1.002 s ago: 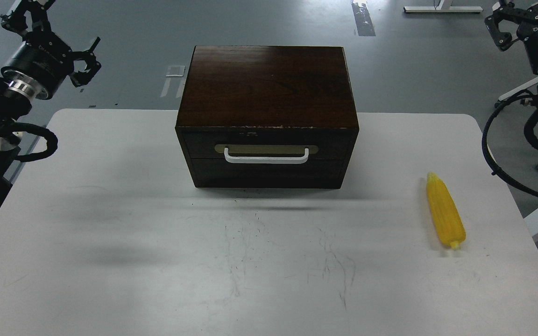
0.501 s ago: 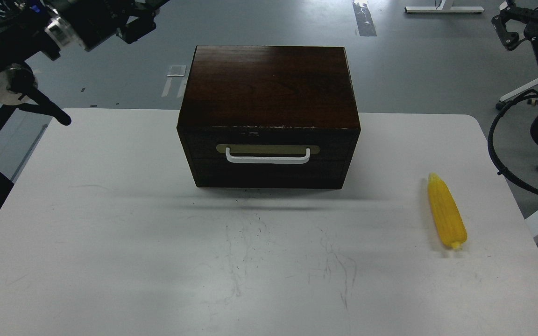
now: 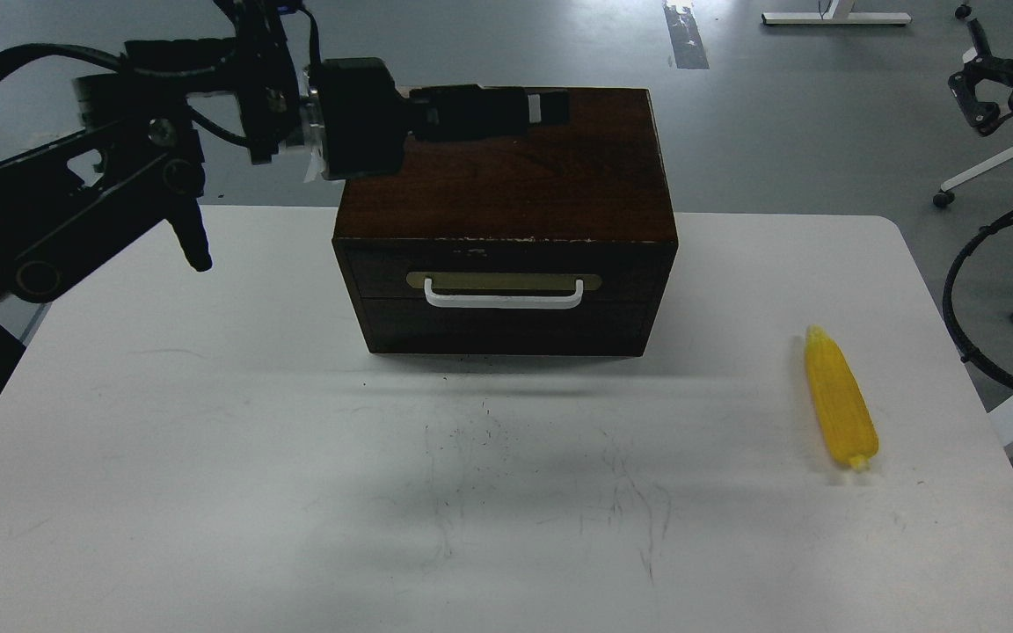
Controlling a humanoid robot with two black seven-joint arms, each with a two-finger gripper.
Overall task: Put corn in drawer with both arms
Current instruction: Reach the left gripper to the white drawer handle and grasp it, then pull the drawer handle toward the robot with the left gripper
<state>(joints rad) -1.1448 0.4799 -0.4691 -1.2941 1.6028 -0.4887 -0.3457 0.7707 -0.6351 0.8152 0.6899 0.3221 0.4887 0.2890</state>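
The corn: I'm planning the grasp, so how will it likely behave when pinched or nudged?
The corn looks rounded and tapered, so a sideways nudge may roll it in a curve. Its ribbed kernels probably give fingers some grip. It looks like rigid, light plastic, though that is a guess.

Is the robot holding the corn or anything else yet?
No, nothing is held. The corn lies alone on the table; the left gripper is above the box, the right gripper far off.
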